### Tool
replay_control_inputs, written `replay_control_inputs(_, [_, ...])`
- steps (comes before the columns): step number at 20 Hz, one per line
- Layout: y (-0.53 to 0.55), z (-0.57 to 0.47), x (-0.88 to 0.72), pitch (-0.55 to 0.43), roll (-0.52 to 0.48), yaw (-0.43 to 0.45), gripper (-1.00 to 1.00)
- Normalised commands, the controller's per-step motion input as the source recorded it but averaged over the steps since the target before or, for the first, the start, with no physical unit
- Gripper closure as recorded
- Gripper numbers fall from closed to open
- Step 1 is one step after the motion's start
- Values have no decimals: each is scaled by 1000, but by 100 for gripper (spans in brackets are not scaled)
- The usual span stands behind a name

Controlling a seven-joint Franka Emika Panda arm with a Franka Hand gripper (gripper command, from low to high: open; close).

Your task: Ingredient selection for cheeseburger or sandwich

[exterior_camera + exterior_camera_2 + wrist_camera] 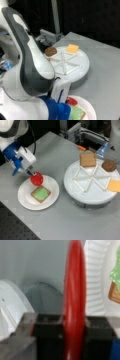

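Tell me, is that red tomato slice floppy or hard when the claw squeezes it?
Probably hard: the tomato slice stays straight between the claw's pads. It looks smooth, so perhaps slippery. Being round, it might roll if dropped on edge.

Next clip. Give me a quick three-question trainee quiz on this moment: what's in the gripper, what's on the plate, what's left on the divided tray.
1. True or false: the gripper is shut on the tomato slice.
2. What lies on the white plate? A) cheese alone B) toast with lettuce on top C) the patty
3. Name the three pieces on the divided tray.

Key:
1. True; the wrist view shows the tomato slice edge-on between the fingers.
2. B: toast square under green lettuce.
3. A second toast square, the patty, the cheese square.
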Motion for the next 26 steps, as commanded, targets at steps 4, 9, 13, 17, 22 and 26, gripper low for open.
replay_control_inputs(4, [-350, -200, 282, 66, 55, 48, 100])
replay_control_inputs(9, [-268, -138, 270, 93, 63, 208, 100])
replay_control_inputs(13, [-174, -51, 260, 86, -42, 254, 100])
replay_control_inputs(17, [-138, -48, 223, 60, -64, 248, 100])
replay_control_inputs(22, [-115, -102, 171, 28, -97, 232, 100])
replay_control_inputs(26, [-94, -134, 166, 3, -134, 210, 100])
